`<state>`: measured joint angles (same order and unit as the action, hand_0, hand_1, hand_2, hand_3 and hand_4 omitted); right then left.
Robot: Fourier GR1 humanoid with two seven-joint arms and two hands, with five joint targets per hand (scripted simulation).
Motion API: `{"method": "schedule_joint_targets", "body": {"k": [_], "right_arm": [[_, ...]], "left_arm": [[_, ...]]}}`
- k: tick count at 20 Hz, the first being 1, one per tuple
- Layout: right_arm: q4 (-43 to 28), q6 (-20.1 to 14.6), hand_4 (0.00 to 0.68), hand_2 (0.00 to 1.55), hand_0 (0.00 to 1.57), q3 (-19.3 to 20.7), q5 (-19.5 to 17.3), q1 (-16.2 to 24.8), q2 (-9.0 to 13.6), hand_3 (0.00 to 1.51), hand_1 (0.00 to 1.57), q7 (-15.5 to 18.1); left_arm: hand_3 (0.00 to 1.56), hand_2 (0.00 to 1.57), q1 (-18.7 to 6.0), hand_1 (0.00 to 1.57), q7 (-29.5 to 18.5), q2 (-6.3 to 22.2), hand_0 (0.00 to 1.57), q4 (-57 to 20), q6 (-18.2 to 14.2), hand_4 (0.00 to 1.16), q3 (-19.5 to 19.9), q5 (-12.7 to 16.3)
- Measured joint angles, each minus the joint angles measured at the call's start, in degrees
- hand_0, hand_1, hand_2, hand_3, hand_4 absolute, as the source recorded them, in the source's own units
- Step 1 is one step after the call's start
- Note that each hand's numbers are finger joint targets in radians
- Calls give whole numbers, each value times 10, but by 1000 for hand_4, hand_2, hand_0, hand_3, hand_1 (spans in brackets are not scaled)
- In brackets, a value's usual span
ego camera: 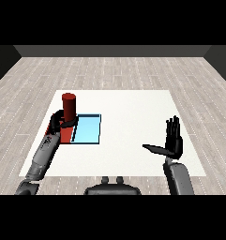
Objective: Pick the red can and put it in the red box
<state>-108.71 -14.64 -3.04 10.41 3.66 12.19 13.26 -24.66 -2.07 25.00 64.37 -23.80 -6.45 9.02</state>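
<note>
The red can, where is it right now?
In the head view, the red can is on the left side, upright in the left hand, above the red tray that lies beside the light blue tray.

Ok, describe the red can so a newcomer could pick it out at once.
On the white table, look to the left side, where a red tray and a blue tray lie side by side. Over the red tray, the left hand curls round the red can: the only upright cylinder, dark red.
</note>
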Motion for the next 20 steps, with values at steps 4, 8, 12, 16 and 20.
{"method": "schedule_joint_targets", "body": {"k": [4,8,12,16,20], "right_arm": [[18,6,0,0,0,0,3,-10,-6,0,0,4],[30,6,0,0,0,-4,-8,-20,-10,0,0,5],[66,12,0,0,0,-6,-25,-43,-9,0,0,23],[111,5,0,0,0,-8,-49,-56,-11,0,0,38],[126,4,0,0,0,-5,-57,-62,-11,0,0,45]], "left_arm": [[1473,1561,-9,1571,-15,40,1571,-93,10,1045,29,-18],[1423,1502,-53,1571,-45,57,1571,-223,21,1035,53,-36],[1365,1486,-95,1564,-61,47,1564,-349,25,958,56,-59],[76,516,-123,465,-79,27,465,-447,17,776,58,-78],[1108,1328,-146,1356,-92,13,1356,-514,22,812,69,-81]]}}
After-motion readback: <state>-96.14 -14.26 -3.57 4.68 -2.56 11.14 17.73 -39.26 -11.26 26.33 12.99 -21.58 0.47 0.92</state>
